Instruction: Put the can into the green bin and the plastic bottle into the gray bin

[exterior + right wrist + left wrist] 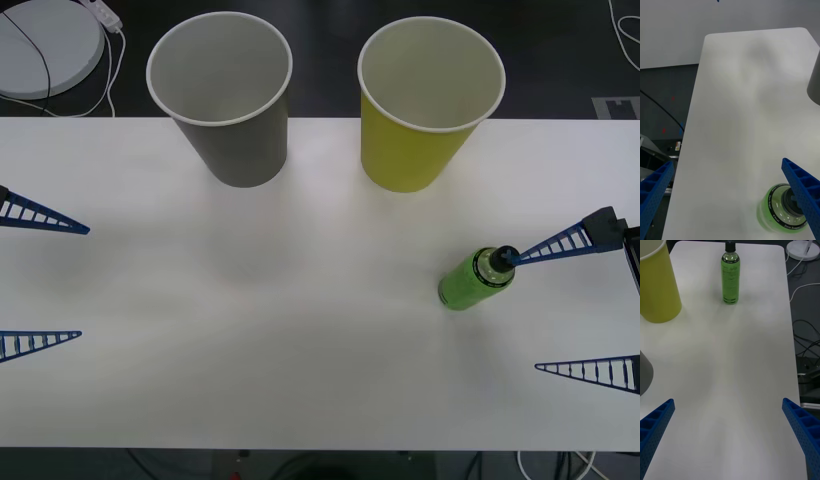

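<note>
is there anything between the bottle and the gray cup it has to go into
Nothing visible. The plastic bottle stands by the open right claw, and bare table lies between it and the gray bin. The green bin stands off that line.

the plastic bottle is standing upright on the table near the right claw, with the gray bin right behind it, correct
Not quite. The plastic bottle does stand upright on the table near the open right claw, but the cup behind it is the green bin, not the gray one. The front view shows the gray bin farther to the left.
</note>
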Available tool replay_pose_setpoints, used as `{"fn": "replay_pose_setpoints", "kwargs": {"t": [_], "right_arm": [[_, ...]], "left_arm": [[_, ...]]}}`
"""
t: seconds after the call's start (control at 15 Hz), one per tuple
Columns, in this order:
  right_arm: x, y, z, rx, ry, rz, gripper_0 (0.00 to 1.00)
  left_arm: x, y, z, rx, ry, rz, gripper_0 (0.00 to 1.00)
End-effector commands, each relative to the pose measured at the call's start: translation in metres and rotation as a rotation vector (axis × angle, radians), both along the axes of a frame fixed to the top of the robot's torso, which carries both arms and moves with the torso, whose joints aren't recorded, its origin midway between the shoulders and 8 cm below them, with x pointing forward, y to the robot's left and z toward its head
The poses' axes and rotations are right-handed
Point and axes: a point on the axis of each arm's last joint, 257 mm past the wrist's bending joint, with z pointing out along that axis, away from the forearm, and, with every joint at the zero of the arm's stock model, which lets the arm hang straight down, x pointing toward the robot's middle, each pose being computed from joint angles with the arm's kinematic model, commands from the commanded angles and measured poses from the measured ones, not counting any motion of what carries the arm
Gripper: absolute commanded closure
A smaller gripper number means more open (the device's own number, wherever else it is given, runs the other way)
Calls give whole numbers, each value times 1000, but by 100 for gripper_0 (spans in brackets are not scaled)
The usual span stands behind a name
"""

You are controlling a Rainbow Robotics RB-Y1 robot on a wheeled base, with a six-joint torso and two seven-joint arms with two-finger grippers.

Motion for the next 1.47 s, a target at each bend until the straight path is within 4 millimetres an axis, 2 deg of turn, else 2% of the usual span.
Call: {"fn": "replay_pose_setpoints", "kwargs": {"t": [0.07, 0.27, 0.33, 0.47, 0.73, 0.93, 1.47], "right_arm": [[0, 0, 0, 0, 0, 0, 0], [0, 0, 0, 0, 0, 0, 0], [-11, 6, -12, 38, 57, 1, 0], [-20, 10, 0, 103, 91, 17, 0], [-25, 7, 3, 106, 102, 20, 0], [-23, -2, 2, 103, 77, -32, 0], [-4, -45, -13, 118, -73, -246, 0]], "left_arm": [[0, 0, 0, 0, 0, 0, 0], [0, 0, 0, 0, 0, 0, 0], [0, 0, 0, 0, 0, 0, 0], [0, 0, 0, 0, 0, 0, 0], [0, 0, 0, 0, 0, 0, 0], [0, 0, 0, 0, 0, 0, 0], [0, 0, 0, 0, 0, 0, 0]]}}
